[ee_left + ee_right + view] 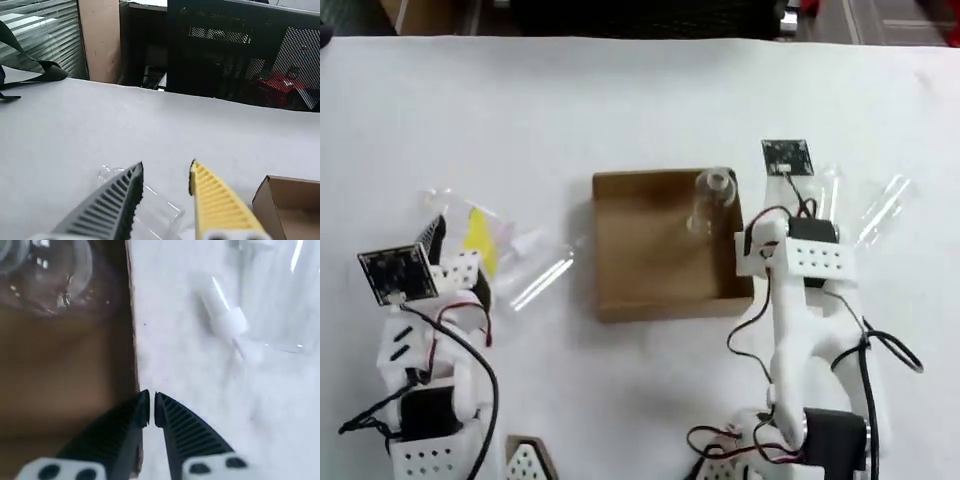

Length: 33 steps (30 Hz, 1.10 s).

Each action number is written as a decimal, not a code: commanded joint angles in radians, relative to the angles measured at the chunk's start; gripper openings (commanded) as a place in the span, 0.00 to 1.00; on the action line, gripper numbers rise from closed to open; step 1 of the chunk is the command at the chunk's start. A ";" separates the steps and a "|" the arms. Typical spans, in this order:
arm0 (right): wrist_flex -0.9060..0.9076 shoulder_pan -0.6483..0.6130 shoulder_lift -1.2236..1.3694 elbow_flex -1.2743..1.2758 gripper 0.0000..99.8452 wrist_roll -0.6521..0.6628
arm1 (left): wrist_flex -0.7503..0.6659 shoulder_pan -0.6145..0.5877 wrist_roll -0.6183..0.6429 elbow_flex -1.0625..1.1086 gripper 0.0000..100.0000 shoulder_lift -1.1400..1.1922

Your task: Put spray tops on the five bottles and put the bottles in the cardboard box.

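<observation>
White tabletop (640, 90), dark mesh racks (240, 50) behind; L jaws apart, R jaws together, empty.

The left arm (415, 350) is white printed shells around black servo blocks, with black and red cables looping behind the left jaws. One jaw is grey, the other yellow, and both have ribbed inner faces. The right arm (800, 330) has the same white shells and black cables. The right jaws are both black and ribbed, on white mounts with round holes. A dark circuit board (392, 272) sits beside each pair.
</observation>
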 commanded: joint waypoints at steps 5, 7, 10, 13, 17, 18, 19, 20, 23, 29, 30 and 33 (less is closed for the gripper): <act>0.054 -0.119 -0.010 0.014 0.02 -0.011 | -0.026 -0.004 0.008 -0.008 0.15 -0.015; 0.059 -0.130 -0.010 0.021 0.02 -0.011 | -0.026 -0.004 0.008 -0.008 0.15 -0.015; 0.058 -0.168 -0.010 0.035 0.02 -0.011 | -0.028 -0.002 0.008 -0.008 0.15 -0.015; 0.056 -0.157 -0.012 0.031 0.02 -0.011 | -0.028 -0.002 0.008 -0.008 0.15 -0.015; 0.058 -0.045 -0.077 0.009 0.02 -0.011 | -0.028 -0.002 0.008 -0.008 0.15 -0.015; 0.053 -0.025 -0.107 0.012 0.02 -0.011 | -0.028 -0.002 0.008 -0.008 0.15 -0.015; 0.053 -0.013 -0.140 0.015 0.02 -0.011 | -0.028 -0.002 0.008 -0.008 0.15 -0.015; 0.051 -0.005 -0.173 0.028 0.02 -0.011 | -0.028 -0.002 0.008 -0.008 0.15 -0.015; 0.035 -0.012 -0.285 0.087 0.02 -0.011 | -0.028 -0.002 0.006 -0.008 0.15 -0.015; 0.035 -0.071 -0.567 0.098 0.02 -0.009 | -0.060 0.021 -0.035 0.031 0.15 -0.019; 0.038 -0.101 -0.605 0.080 0.03 -0.009 | -0.069 0.022 -0.035 0.038 0.15 -0.019; 0.081 -0.197 -0.610 -0.028 0.11 -0.012 | -0.071 0.022 -0.034 0.043 0.15 -0.019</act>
